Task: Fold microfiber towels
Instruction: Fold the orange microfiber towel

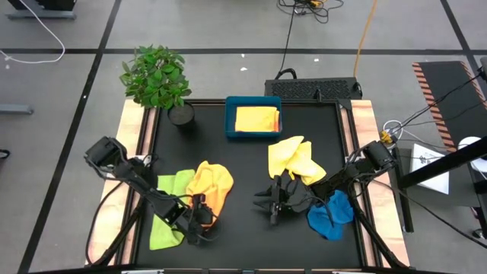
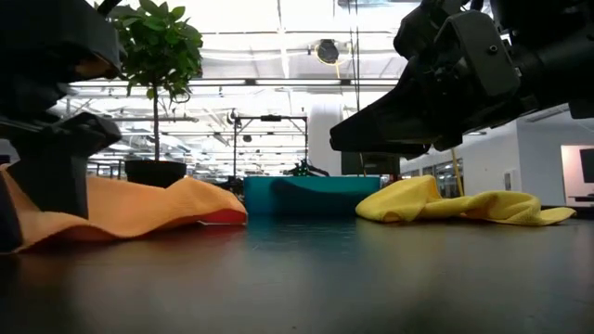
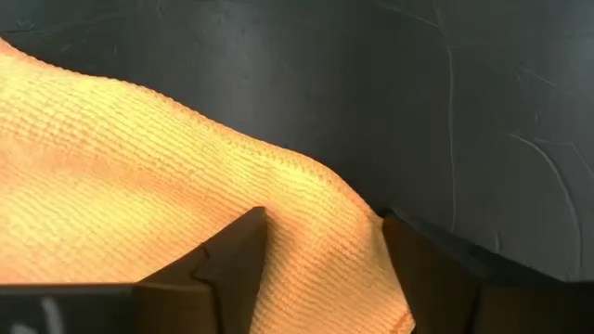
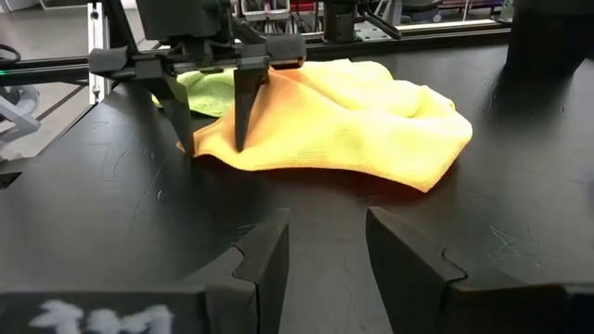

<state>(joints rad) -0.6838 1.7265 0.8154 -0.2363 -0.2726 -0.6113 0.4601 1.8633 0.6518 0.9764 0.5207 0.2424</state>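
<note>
High view: black table (image 1: 243, 228). Left gripper (image 1: 199, 221) at about 7 o'clock, over the near edge of the orange towel (image 1: 211, 186); lime green towel (image 1: 169, 209) just beside it toward 8, partly under the orange. Right gripper (image 1: 274, 202) near centre-bottom, over bare table, nothing in it. Blue towel (image 1: 331, 215) at 5 o'clock under the right arm. Golden yellow towel (image 1: 297, 160) crumpled right of centre. Teal tray (image 1: 230, 116) at 12 with a folded pale yellow towel (image 1: 257, 119) inside. Potted plant (image 1: 156, 76) at 11.

Low view: orange towel (image 2: 139, 209) left, tray (image 2: 306, 195) centre, golden yellow towel (image 2: 464, 206) right; arms are dark masses above.

Left wrist view: fingers (image 3: 237, 269) spread apart, straddling an orange towel (image 3: 139, 186) edge fold, cloth between but not pinched.

Right wrist view: right fingers (image 4: 264, 255) partly apart, empty, over bare table. Across from them the left gripper (image 4: 213, 144) has its tips down at the orange towel (image 4: 353, 130) edge, jaws parted; lime green towel (image 4: 204, 88) behind.
</note>
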